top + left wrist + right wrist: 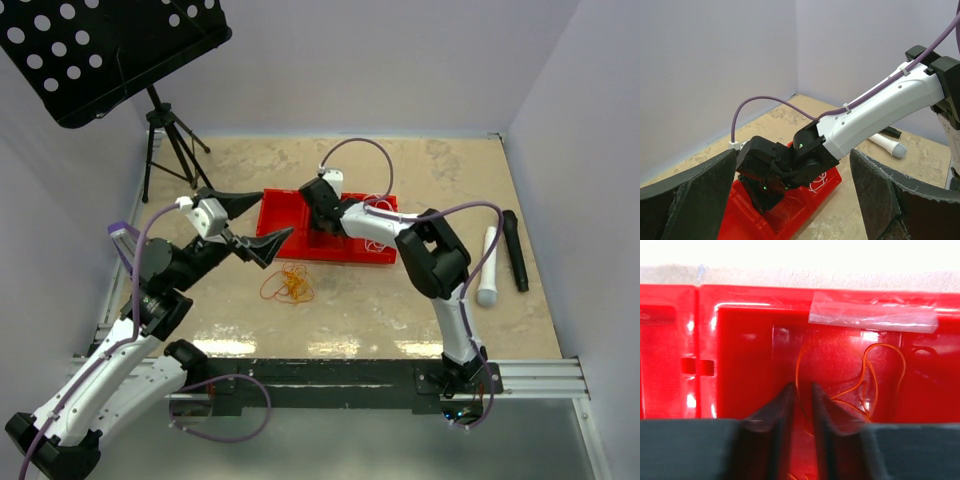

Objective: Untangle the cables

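Note:
A loose tangle of orange cables (288, 284) lies on the table just in front of the red tray (290, 246). My right gripper (322, 238) reaches down into the tray's middle compartment. In the right wrist view its jaws (802, 389) stand a narrow gap apart, and a thin orange cable (885, 352) lies on the tray floor (750, 300), one strand running through that gap unpinched. A white cable (372, 222) (818, 183) is coiled in the tray's right compartment. My left gripper (277, 214) (793, 152) hovers wide open at the tray's left end, holding nothing.
A black perforated stand on a tripod (165, 140) rises at the back left. A white cylinder (488, 265) and a black one (515, 250) lie at the right of the table. Clear tape (872, 317) is stuck on the tray's far wall.

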`<control>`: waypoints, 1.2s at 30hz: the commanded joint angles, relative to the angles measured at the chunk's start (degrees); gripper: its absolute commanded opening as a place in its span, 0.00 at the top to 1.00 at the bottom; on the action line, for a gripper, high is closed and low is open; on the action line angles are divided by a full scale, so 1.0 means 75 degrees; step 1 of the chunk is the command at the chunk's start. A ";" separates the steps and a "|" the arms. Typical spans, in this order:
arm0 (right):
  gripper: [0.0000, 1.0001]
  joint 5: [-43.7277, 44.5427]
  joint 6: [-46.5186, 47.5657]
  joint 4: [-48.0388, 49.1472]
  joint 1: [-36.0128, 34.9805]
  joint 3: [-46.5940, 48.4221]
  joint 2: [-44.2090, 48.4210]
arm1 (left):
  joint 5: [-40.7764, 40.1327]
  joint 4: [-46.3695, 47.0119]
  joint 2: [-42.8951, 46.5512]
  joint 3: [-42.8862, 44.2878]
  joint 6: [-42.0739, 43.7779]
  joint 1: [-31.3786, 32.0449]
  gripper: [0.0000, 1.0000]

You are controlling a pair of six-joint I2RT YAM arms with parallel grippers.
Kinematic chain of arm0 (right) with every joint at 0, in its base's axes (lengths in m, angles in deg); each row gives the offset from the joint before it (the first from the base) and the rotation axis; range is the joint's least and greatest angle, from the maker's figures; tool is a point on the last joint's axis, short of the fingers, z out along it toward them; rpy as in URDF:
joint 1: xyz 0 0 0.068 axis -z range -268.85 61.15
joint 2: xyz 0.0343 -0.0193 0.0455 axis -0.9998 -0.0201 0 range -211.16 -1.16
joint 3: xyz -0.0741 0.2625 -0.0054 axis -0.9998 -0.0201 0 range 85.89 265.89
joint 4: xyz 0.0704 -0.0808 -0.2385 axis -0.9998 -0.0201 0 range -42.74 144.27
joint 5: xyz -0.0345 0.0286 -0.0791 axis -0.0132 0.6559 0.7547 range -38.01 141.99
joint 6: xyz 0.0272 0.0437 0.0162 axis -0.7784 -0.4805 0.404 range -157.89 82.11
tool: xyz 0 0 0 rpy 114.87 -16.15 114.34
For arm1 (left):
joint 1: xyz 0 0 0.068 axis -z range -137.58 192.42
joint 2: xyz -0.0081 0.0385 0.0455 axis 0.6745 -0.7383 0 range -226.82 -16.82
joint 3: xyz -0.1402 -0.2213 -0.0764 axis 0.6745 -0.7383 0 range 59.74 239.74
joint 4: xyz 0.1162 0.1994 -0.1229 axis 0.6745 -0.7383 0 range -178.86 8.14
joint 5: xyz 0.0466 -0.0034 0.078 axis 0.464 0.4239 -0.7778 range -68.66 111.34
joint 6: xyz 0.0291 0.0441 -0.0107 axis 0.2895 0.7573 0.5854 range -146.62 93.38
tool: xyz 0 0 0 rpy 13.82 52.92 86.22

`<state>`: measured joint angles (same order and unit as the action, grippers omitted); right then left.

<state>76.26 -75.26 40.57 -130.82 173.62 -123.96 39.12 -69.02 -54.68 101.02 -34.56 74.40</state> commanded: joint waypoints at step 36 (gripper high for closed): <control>0.61 -0.0916 -0.1030 0.1697 -0.1680 -0.5028 0.5768 | 0.1108 0.1183 -0.2345 -0.2832 0.5114 -0.0445 0.15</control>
<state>70.21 -81.42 49.29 -143.17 136.88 -83.44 43.68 -64.70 -70.94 77.63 1.55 71.89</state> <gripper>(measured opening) 0.388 0.896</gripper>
